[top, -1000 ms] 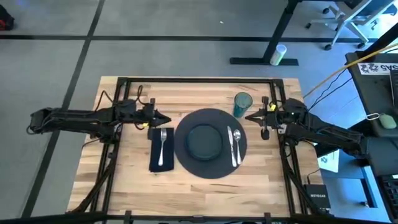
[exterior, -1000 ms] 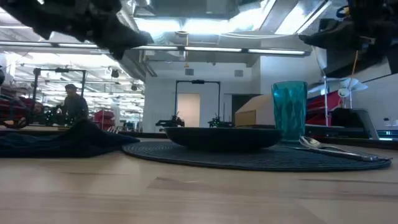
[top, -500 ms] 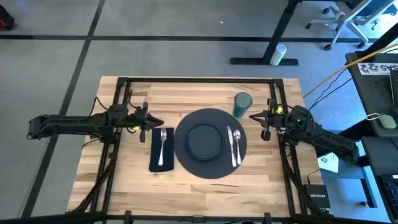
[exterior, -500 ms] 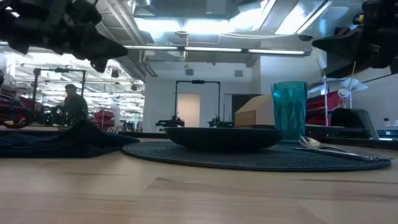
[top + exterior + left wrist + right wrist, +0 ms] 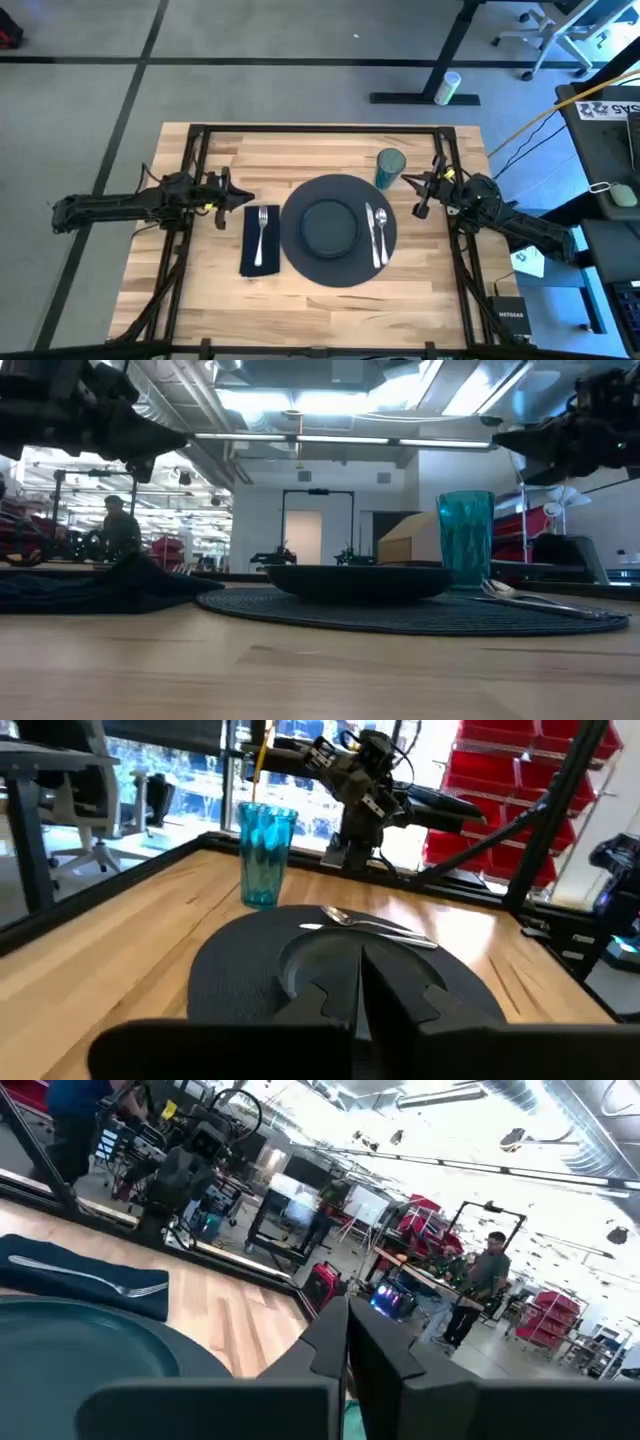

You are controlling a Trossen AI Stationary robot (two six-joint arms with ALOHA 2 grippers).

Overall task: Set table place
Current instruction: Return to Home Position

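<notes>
A dark round charger lies mid-table with a smaller dark plate on it. To the charger's left a silver fork lies on the navy napkin. The knife and spoon rest on the charger's right part. The teal cup stands upright just beyond them. My left gripper hovers shut above the table, left of the napkin's far end. My right gripper hovers shut right of the cup. Both are raised in the low view, touching nothing.
Black rails run along the table's far edge and down both sides under the arms. Bare wood shows near the front and in the corners. In the room behind, a person stands far off.
My left gripper has drawn back toward the table's left edge, away from the napkin, staying shut and raised. My right gripper has shifted slightly toward the right edge. The place setting has stayed where it was.
</notes>
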